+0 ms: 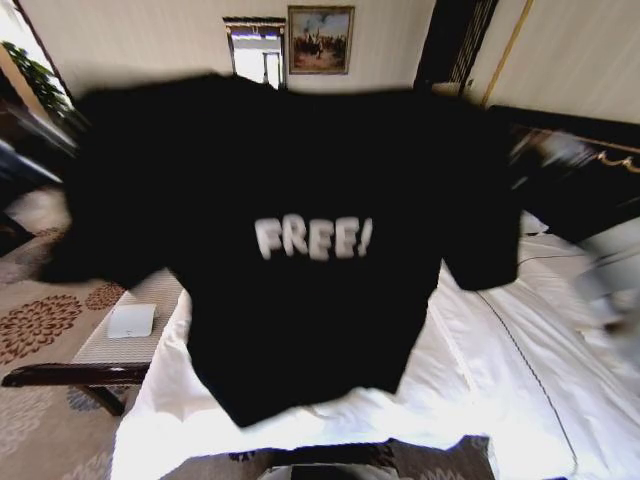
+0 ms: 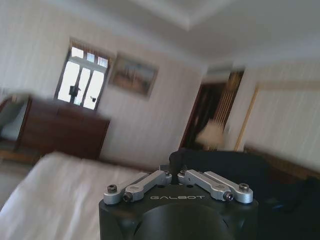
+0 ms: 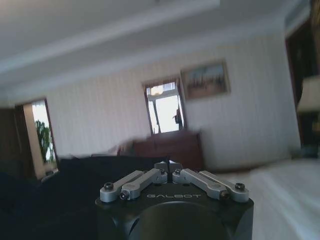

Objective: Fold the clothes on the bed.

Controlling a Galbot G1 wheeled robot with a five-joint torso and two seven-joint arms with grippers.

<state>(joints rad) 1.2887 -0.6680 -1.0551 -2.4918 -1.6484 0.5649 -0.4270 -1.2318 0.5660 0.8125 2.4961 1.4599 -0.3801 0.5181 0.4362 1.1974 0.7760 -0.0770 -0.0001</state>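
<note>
Head view: the black T-shirt (image 1: 300,230) hangs spread in the air above the white bed (image 1: 480,370), "FREE!" lettering facing the camera, with a pale bench (image 1: 120,330) carrying a small white pad (image 1: 131,320) to its left. Left wrist view: the left gripper (image 2: 175,175) has its fingers (image 2: 145,182) drawn together on black cloth, raised over the bed. Right wrist view: the right gripper (image 3: 170,170) is likewise closed on the shirt's dark fabric, held high.

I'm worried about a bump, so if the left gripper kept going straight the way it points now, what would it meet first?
The left gripper is shut on the black T-shirt, so cloth is already at its tips. Beyond that, probably the far wall, though depth is unclear.
</note>
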